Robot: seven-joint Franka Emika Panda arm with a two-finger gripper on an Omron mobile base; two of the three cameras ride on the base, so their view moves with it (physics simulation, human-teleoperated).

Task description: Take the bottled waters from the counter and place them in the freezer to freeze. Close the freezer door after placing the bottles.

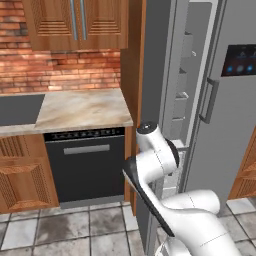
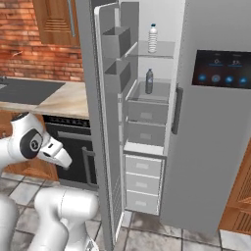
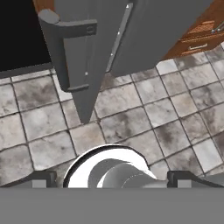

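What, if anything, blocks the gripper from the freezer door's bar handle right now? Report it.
Probably nothing. In the hand view the open gripper faces the bar handle on the swung-out freezer door, with bare floor tiles below. It looks reachable, though the gripper is not yet touching it.

I see the freezer door as matt brushed grey steel, the counter as smooth cream marbled stone over carved wooden cabinets, rough red brick wall behind, and mottled grey stone floor tiles.
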